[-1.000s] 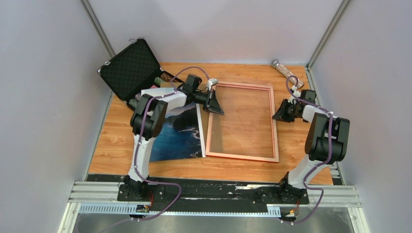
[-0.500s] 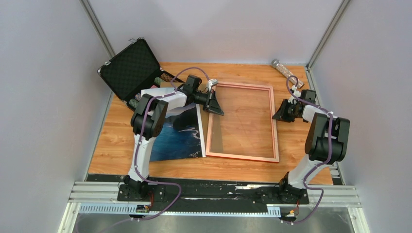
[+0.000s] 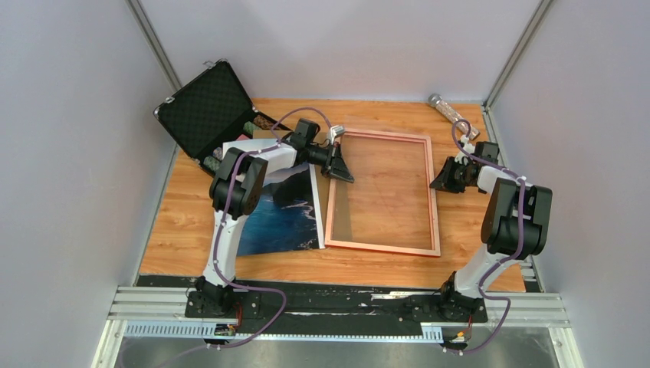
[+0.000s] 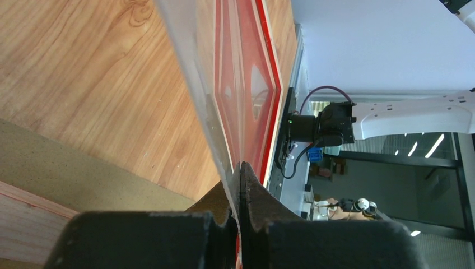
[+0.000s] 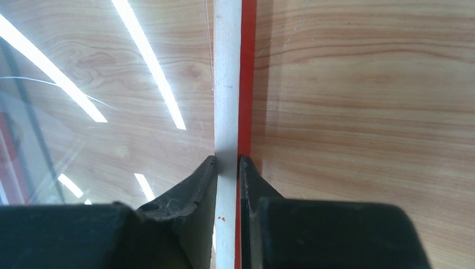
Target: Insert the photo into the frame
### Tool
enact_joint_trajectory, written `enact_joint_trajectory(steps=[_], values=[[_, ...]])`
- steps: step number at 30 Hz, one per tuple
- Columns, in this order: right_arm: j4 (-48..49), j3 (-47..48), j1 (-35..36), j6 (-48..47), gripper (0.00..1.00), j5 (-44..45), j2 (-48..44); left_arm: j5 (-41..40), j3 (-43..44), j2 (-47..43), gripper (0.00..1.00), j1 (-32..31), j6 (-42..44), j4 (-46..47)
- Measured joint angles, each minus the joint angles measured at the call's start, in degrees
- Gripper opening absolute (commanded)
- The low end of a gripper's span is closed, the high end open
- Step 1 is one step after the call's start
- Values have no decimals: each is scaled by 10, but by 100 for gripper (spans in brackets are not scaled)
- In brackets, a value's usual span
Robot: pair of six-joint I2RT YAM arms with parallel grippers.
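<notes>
The frame (image 3: 381, 246) lies pinkish-copper face up in the middle of the wooden table, its glass showing the wood beneath. My left gripper (image 3: 342, 169) is shut on a thin clear sheet just inside the frame's left rail. In the left wrist view the thin clear sheet runs into the closed left gripper (image 4: 241, 166). My right gripper (image 3: 440, 181) is shut on the right rail. In the right wrist view the right gripper (image 5: 227, 160) pinches the white-and-red strip of the frame (image 5: 227, 84). The photo (image 3: 280, 218) lies face up left of the frame, partly under my left arm.
An open black foam-lined case (image 3: 205, 107) stands at the back left. A small clear tube (image 3: 448, 109) lies at the back right corner. A plain brown board (image 4: 67, 185) shows beside the frame in the left wrist view. Grey walls close in on both sides.
My left arm's elbow has shifted slightly to the right. Both grippers and the frame stay where they were.
</notes>
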Motion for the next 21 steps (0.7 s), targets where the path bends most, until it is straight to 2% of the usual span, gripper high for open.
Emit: enact_joint_trajectory(steps=[21], values=[[0,0,0,0,16,-1,0,-21,9,0,2,-2,19,-39]])
